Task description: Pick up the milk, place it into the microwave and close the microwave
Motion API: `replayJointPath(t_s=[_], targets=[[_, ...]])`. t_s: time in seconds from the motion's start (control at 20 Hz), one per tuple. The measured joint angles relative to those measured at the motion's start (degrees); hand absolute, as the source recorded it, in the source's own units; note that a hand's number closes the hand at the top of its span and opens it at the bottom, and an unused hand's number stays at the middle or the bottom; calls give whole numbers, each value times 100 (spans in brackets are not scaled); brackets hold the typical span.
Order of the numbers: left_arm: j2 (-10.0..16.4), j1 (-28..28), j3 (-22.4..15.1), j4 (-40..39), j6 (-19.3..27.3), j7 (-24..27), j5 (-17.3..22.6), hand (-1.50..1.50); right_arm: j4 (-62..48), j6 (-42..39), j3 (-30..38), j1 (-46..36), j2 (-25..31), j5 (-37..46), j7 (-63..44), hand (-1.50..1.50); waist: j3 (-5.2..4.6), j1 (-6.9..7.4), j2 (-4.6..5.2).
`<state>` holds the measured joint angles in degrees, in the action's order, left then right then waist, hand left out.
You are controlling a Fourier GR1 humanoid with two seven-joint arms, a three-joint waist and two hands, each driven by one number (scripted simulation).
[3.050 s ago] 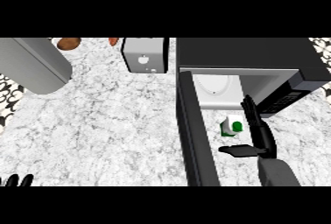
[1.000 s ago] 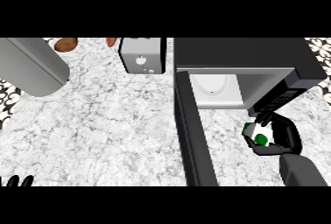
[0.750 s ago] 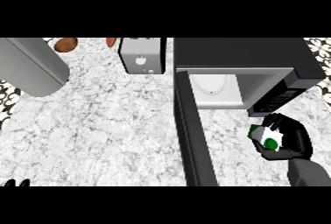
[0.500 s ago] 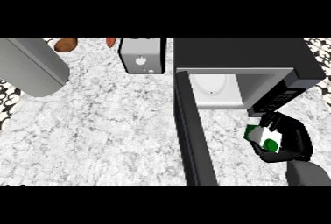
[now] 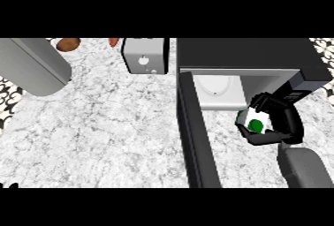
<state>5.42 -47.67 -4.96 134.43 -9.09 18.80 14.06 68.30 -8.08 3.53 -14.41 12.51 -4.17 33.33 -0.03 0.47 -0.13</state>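
One marbled white counter fills most of the frame. One black microwave sits at the upper right. Its single door stands open, a dark slab running from the upper middle down to the lower edge. One large grey rounded object lies at the upper left. One grey forearm enters at the lower right. One silver toaster stands at the top centre, just left of the microwave. Inside the lit cavity rests one white plate.

The right hand is at the right of centre, its fingers and thumb curled round the one milk carton, white with a green patch. The carton is right of the door, at the lower edge of the microwave's open mouth.

Two small items lie along the top edge: one brown lump and one orange-red piece.

The left hand shows only as a black sliver at the lower left corner, and I cannot tell how it is set.
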Motion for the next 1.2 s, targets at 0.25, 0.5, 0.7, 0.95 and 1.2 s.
replayJointPath(t_s=[0.25, 0.5, 0.7, 0.95, 1.2], targets=[[-58, -32, 35, -177, -128, 153, -38, -150, -517, 322, 3, -799, -147, 195, -435, 150, 2, 45, 11], [-49, 116, 119, -213, -170, 71, 13, -150, -1162, 409, 176, -1231, -210, 211, 18, 150, 46, -46, -71], [58, 220, 289, -308, -284, 58, 140, -150, -1462, 502, 223, -1365, -243, 251, 367, 150, 56, -34, -106], [73, 368, 224, -424, -346, 34, 109, -150, -1653, 766, 269, -1434, -279, 314, 757, 150, 74, -4, -118], [104, 565, 179, -368, -344, -79, 119, -150, -1684, 1139, 312, -1408, -288, 375, 1120, 150, 95, 80, -99]])
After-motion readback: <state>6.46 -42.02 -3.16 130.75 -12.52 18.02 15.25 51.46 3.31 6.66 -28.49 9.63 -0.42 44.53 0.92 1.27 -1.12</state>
